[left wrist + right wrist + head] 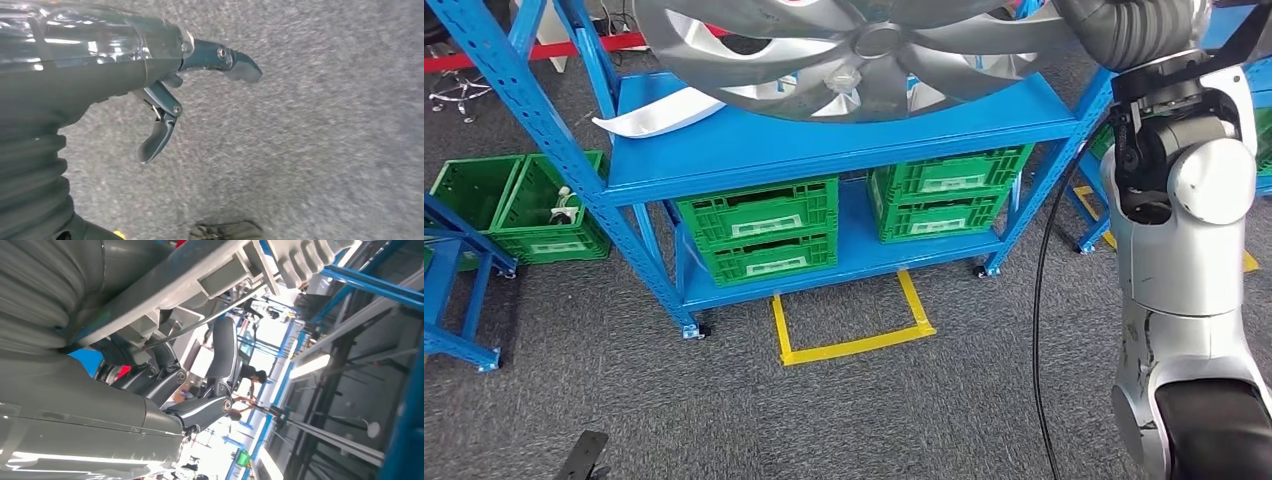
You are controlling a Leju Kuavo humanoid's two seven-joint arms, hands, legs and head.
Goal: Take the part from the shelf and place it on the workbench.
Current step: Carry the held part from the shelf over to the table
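A large silver spoked wheel cover (844, 55), round and moulded from glossy plastic or metal, fills the top of the head view. It appears lifted above the top board of a blue steel shelf rack (824, 140), though whether one edge touches the board is hard to tell. The robot's silver right arm (1184, 220) rises along the right side of the picture and reaches up toward the cover's rim.

In the right wrist view, the right hand (200, 385) sits pressed under a pale grey ribbed surface, apparently the cover's underside. Dark fingers (222, 347) stand up against it, so the hand seems to grip the part, but the contact itself is partly hidden.

In the left wrist view, the left hand (165, 95) hangs over grey carpet (325, 150) with its fingers apart, holding nothing.

A curved white plastic strip (659, 112) lies on the top board. Green slatted plastic crates (759, 230) are stacked on the lower board, and more stand on the floor to the left. A yellow tape outline (854, 330) marks the carpet in front of the rack.

By my reading, the pick-up is done or nearly done. Carrying the part to the workbench and setting it down remain; the robot faces the rack.
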